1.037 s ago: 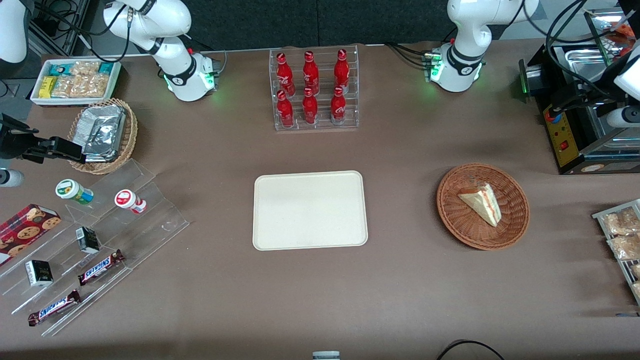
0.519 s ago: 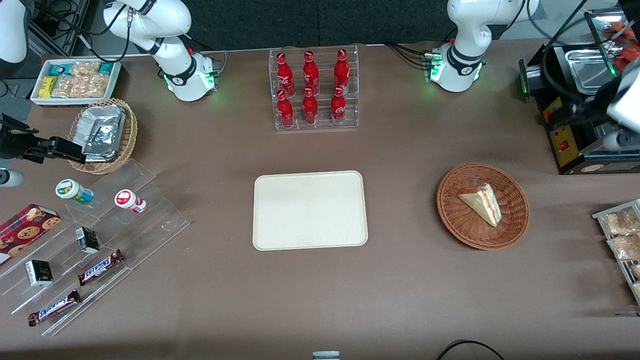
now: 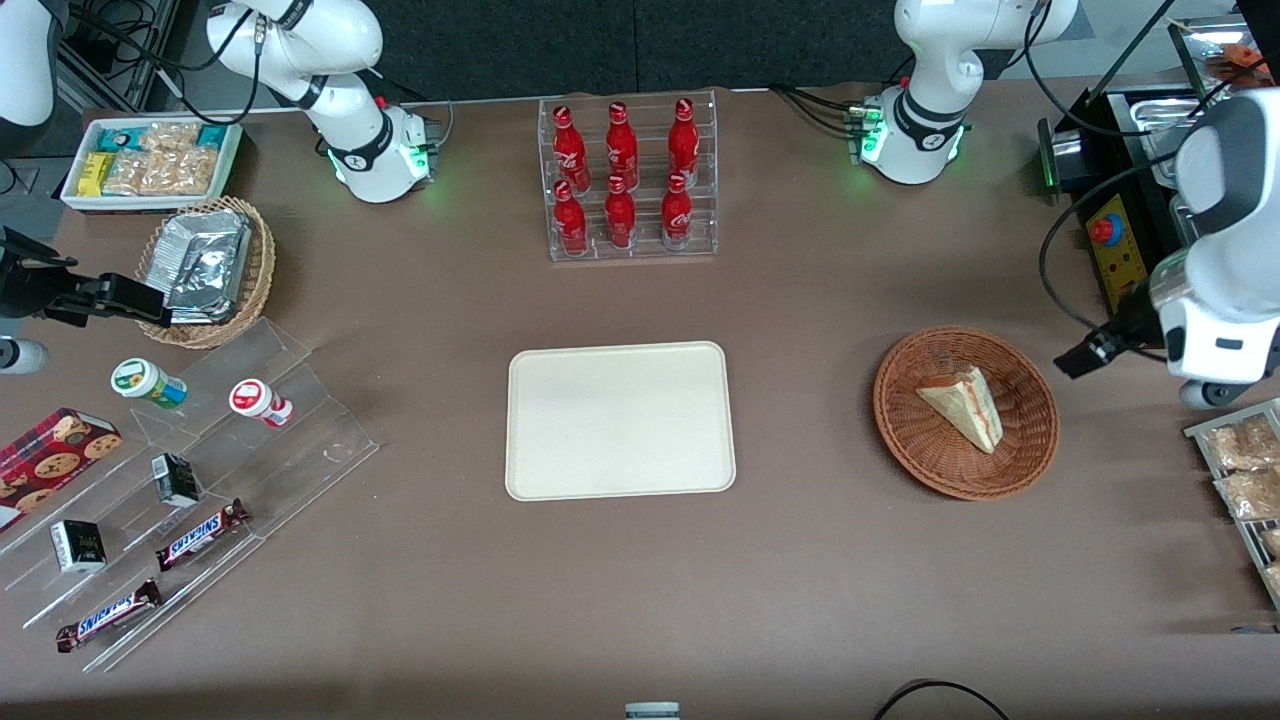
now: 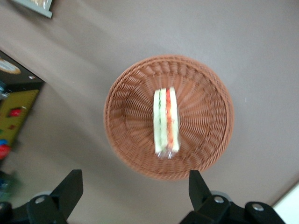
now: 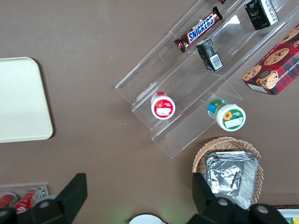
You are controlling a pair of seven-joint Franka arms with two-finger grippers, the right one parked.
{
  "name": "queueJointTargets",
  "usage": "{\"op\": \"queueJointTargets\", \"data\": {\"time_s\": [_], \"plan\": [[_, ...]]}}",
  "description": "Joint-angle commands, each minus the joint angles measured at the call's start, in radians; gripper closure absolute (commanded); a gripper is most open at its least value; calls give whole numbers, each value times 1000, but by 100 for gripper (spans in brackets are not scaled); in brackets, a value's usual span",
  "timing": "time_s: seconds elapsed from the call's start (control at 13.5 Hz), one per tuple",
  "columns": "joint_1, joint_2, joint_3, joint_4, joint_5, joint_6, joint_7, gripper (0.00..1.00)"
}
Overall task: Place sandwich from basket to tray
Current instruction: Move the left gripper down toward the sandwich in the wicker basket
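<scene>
Hidden or cut off: in the front view my arm's last links enter at the frame edge toward the working arm's end of the table, and my gripper's dark fingers show there below their white housing. In the wrist view only the two dark fingertips [image 4: 70, 186] and their mounts show; the rest of the hand is out of frame. That view is a little smeared, so the sandwich's wrapping, if any, cannot be made out.

My gripper [image 4: 133, 186]: fingers spread wide apart, nothing between them. It hangs in the air above the table, touching nothing.

Sandwich [image 3: 964, 405]: lies inside the basket [image 3: 1030, 455], roughly at its middle, resting on the woven floor. From the wrist camera the sandwich [image 4: 166, 122] presents its cut edge, with a green layer and a red layer between pale bread slices. The basket [image 4: 205, 149] rim runs just ahead of my fingertips; the sandwich sits farther ahead, between the lines of the two fingers but nearer the right one in the wrist view, well apart from both.

Tray [image 3: 620, 420]: flat on the brown table [image 3: 800, 580] at the table's middle, toward the parked arm's end from the basket, well apart from it. Nothing lies on it.

A rack of red bottles [image 3: 627, 180] stands farther from the front camera than the tray.
</scene>
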Motion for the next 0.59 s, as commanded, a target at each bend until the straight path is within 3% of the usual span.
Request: {"op": "queueJointTargets", "data": {"time_s": [0.0, 0.52], "plan": [[0, 30, 1, -72, -6, 117, -161, 0], [-35, 138, -5, -184, -1, 369, -386, 0]]}}
